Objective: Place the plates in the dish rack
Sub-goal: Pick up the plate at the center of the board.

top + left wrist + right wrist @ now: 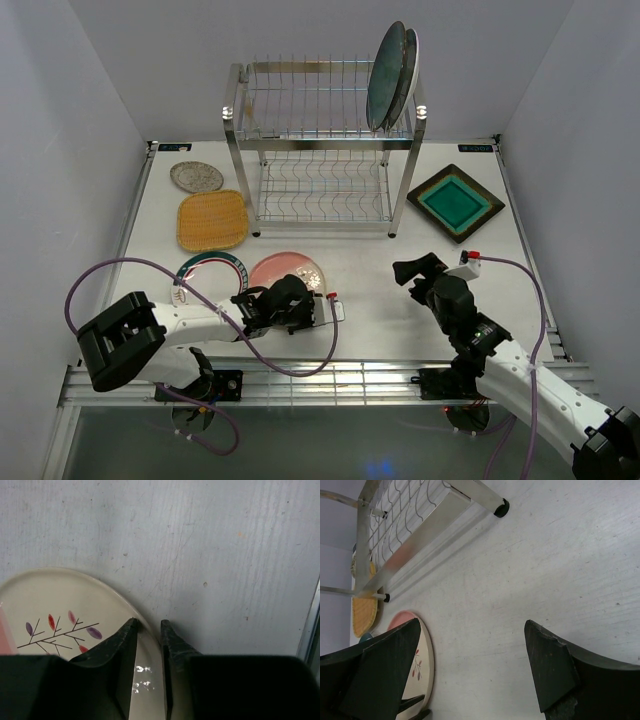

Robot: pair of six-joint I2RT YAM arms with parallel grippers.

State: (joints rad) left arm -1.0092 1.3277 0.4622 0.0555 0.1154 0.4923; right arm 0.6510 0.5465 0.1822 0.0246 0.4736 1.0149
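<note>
Bright, even overhead light; soft shadows sit under the dish rack (322, 190) on the pale table (380, 295), w/ small hot glints on its steel. Left wrist view shows glare spots on the pink-cream plate (60, 595) (pic slightly soft overall). In the right wrist view, the right gripper (471, 625) fingers (550, 670) look dark & blurred.

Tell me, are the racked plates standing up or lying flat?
Standing on edge: three plates lean together at the right end of the dish rack's top shelf.
</note>
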